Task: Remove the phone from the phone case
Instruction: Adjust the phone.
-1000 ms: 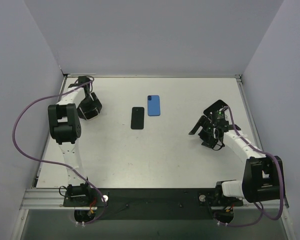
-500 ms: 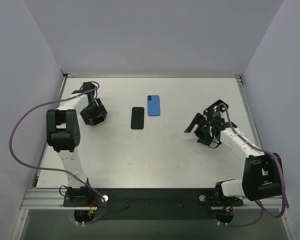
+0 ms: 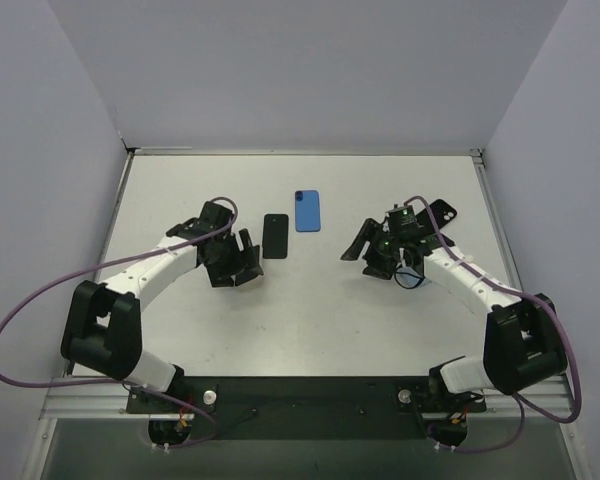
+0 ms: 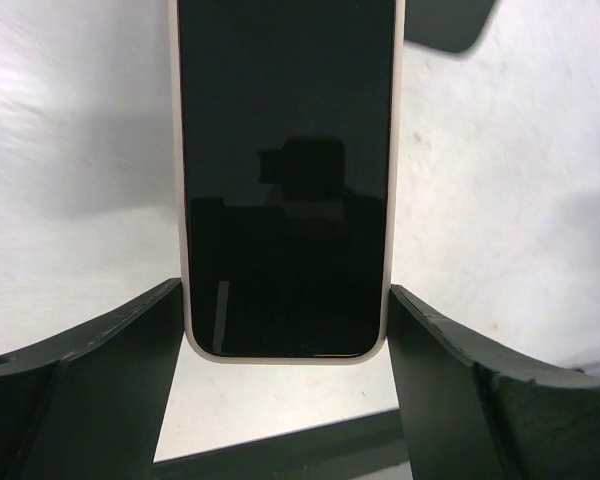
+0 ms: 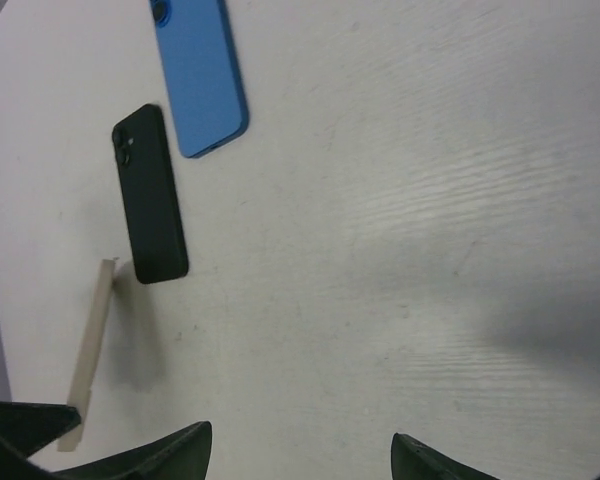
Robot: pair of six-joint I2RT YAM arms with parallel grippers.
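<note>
1. Left gripper [image 4: 287, 292]: in the overhead view it sits left of centre. Its fingers [image 4: 130, 380] are clamped on the two long edges of the phone [image 4: 285, 180], at the phone's lower end.
2. Phone: dark screen facing the left wrist camera, edged all round by a cream case [image 5: 92, 345]. The phone is seated inside the case. In the right wrist view it shows at lower left as a thin cream slab seen edge-on and standing steeply. Whether its far end touches the table [image 3: 310, 320] cannot be told.
3. Right gripper [image 3: 372, 252]: right of centre in the overhead view. Its jaws are parted, with bare table between them and nothing held.
4. Black handset or case [image 3: 274, 236]: lying flat with the camera side up, just upper right of the left gripper.
5. Blue handset or case [image 3: 307, 211]: lying flat, just beside the black one to its upper right, the two not touching.
6. Small black item [image 3: 443, 211]: on the table at the upper right, beyond the right gripper. Its kind is unclear.
</note>
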